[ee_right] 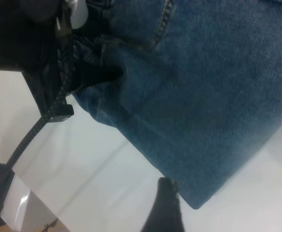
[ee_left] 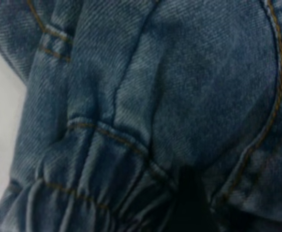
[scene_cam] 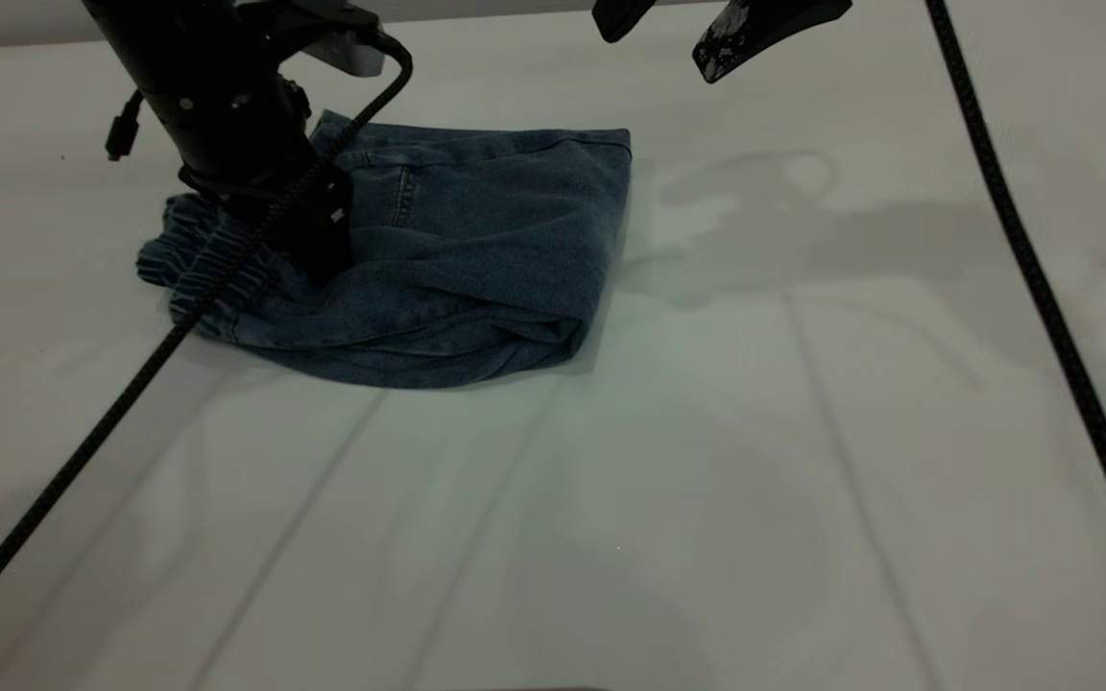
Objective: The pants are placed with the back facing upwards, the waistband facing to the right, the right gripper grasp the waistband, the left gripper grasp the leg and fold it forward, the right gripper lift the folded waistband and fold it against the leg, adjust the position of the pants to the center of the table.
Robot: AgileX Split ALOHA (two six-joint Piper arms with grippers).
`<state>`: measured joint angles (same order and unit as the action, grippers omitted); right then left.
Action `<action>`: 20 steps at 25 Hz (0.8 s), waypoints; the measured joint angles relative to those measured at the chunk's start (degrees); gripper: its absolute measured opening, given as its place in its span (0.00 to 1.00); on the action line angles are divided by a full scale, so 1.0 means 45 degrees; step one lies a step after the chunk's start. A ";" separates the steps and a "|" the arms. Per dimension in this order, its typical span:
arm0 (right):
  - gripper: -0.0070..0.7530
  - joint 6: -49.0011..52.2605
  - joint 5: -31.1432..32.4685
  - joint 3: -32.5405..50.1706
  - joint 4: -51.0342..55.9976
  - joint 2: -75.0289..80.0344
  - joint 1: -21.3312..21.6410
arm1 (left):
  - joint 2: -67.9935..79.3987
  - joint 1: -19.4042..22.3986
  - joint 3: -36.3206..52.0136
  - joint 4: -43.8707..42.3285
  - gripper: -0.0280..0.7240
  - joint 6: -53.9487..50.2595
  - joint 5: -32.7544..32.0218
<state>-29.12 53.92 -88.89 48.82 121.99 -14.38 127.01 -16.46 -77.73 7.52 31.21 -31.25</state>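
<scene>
Left gripper (scene_cam: 323,251) is down on the pants (scene_cam: 476,250), pressed into the denim just beside the waistband (scene_cam: 203,274); can't tell the state of its jaws, as they're buried in cloth. Pants lie folded into a compact bundle left of centre on the desk (scene_cam: 707,480), gathered waistband at the bundle's left end, smooth fold edge at its right. Braided cable (scene_cam: 83,451) runs off the left arm across the desk. Right gripper (scene_cam: 697,24) hangs above the desk, up and right of the pants, jaws spread and empty.
</scene>
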 joint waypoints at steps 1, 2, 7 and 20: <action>0.72 0.0000 0.0000 0.0000 0.0000 0.0000 0.0000 | 0.0000 -0.0046 -0.0011 0.0044 0.67 0.0000 0.0000; 0.72 0.0000 0.0000 0.0000 0.0000 0.0000 0.0000 | 0.0014 -0.0134 -0.0014 0.0190 0.67 0.0000 0.0000; 0.72 0.0000 -0.0014 0.0000 0.0000 0.0000 0.0000 | 0.0187 -0.0582 -0.0014 0.0482 0.67 -0.0022 -0.0274; 0.72 -0.0245 -0.0014 0.0000 -0.0013 0.0000 0.0000 | 0.0225 -0.1586 -0.0014 0.1853 0.65 -0.0061 -0.0618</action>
<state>-30.23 53.86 -88.89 48.76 121.99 -14.38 128.02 -23.59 -77.79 15.85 30.94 -34.03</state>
